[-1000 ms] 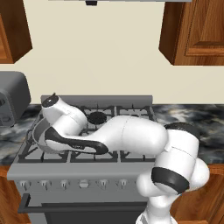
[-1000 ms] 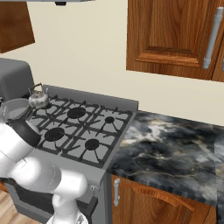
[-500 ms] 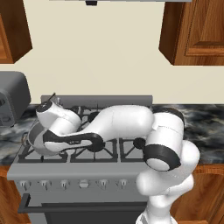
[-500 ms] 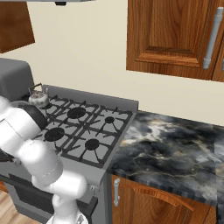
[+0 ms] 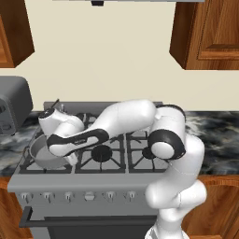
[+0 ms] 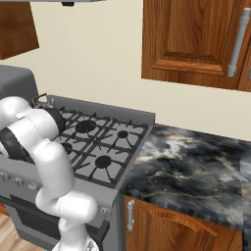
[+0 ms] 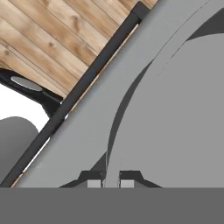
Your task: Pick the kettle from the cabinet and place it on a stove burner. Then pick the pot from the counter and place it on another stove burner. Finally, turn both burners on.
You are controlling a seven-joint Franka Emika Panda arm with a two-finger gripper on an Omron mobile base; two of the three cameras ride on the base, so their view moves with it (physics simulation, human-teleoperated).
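The wide grey pot (image 5: 43, 152) sits at the stove's (image 5: 107, 187) front left burner, and whether it touches the grate cannot be told. My gripper (image 5: 71, 158) is shut on its right rim; in the hand view the thin rim of the pot (image 7: 188, 109) runs between the tips of my gripper (image 7: 111, 182). The kettle (image 5: 52, 108) stands on the back left burner, mostly hidden behind my hand, with its dark handle showing. From the right, the kettle's handle (image 6: 41, 100) peeks over my arm. The cabinet (image 6: 196, 39) door is closed.
The other burners (image 5: 101, 152) are bare under their grates. A grey microwave (image 5: 11, 105) stands left of the stove. Marbled counter (image 6: 186, 166) stretches to the right. A row of knobs (image 5: 88, 196) lines the stove front, above the dark oven handle (image 7: 87, 78).
My elbow has swung up and to the left while the hand stayed over the front left burner. The pot has sunk slightly toward the grate.
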